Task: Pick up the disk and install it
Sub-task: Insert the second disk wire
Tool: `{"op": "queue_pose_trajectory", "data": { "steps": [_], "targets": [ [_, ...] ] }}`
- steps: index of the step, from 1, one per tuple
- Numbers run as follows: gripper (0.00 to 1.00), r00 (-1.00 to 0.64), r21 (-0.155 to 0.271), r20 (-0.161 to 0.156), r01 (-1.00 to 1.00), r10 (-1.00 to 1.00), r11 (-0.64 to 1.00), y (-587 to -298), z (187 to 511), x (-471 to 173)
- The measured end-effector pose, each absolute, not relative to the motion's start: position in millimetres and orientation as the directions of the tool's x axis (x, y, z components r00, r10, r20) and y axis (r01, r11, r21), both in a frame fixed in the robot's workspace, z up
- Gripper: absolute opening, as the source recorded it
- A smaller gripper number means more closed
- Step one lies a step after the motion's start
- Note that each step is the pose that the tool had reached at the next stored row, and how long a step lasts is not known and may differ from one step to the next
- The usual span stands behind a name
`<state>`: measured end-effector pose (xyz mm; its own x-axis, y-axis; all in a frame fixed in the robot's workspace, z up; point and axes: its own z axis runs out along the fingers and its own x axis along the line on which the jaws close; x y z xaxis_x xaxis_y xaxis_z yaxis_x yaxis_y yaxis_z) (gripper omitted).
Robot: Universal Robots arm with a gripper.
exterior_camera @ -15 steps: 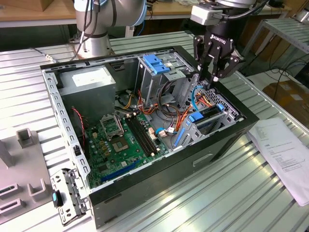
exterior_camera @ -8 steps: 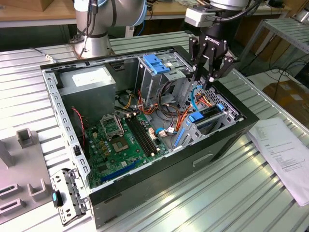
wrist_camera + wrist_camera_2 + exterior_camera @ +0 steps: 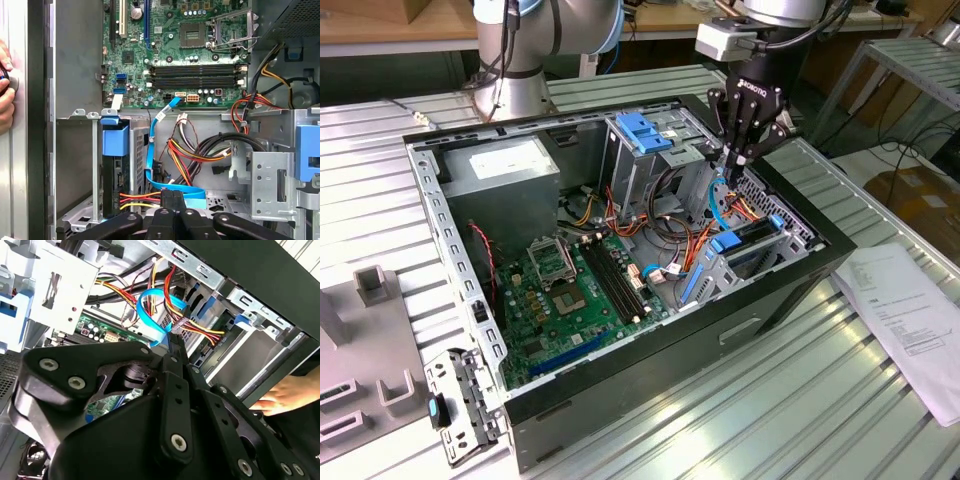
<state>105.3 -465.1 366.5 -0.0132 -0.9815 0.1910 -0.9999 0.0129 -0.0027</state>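
Near table edge: a loose grey metal bracket [image 3: 460, 400] with a small blue clip lies on the ribbed metal table [image 3: 740, 420], just beside the case's near-left corner in the exterior view; a white printed sheet [image 3: 910, 315] lies on the exterior view's right.
Case: the open black tower computer case [image 3: 650, 375] lies on its side, holding everything below.
Disk: the flat grey metal hard drive framed by a bright blue plastic carrier rail [image 3: 745, 248] sits in the grey metal bay at the case's near-right corner; in the first wrist view its blue end tab [image 3: 115, 140] stands at the bay's mouth.
Progress: by my judgement the disk is already in its slot, or nearly home; whether it is latched I cannot tell.
Motherboard: the green circuit board [image 3: 570, 290] covers the case floor, left of the bay.
Gripper: the black multi-link robot gripper [image 3: 740, 150] hangs over the cables beyond the bay, fingers pinched together on a flat light-blue data cable [image 3: 172, 190].
Drive cage: a metal cage topped with a larger blue plastic bracket [image 3: 642, 130] stands farther in.
Far corner: a grey power supply box [image 3: 500, 170].
Person: a hand [image 3: 6, 90] is out beyond the case's outer wall.
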Motion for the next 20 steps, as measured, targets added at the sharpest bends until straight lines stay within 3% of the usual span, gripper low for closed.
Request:
{"op": "queue_pose_trajectory", "data": {
  "steps": [3, 4, 9, 10, 13, 14, 20],
  "targets": [
    [0.11, -0.013, -0.003, 0.194, -1.0, -0.981, 0.013, -465.0, 366.1, 105.3],
    [0.18, -0.013, -0.003, 0.195, -1.0, -0.981, 0.013, -465.0, 365.8, 105.3],
    [0.19, -0.013, -0.003, 0.224, -1.0, -0.975, 0.013, -463.6, 362.8, 105.3],
    [0.25, -0.013, -0.003, 0.226, -1.0, -0.974, 0.013, -463.2, 362.3, 105.3],
    [0.24, -0.013, -0.003, 0.232, -1.0, -0.973, 0.013, -462.2, 360.7, 105.3],
    [0.17, -0.013, -0.003, 0.235, -1.0, -0.972, 0.013, -462.1, 360.2, 105.3],
    [0.16, -0.014, -0.005, 0.226, -1.0, -0.974, 0.013, -473.6, 357.1, 104.5]
  ]
}}
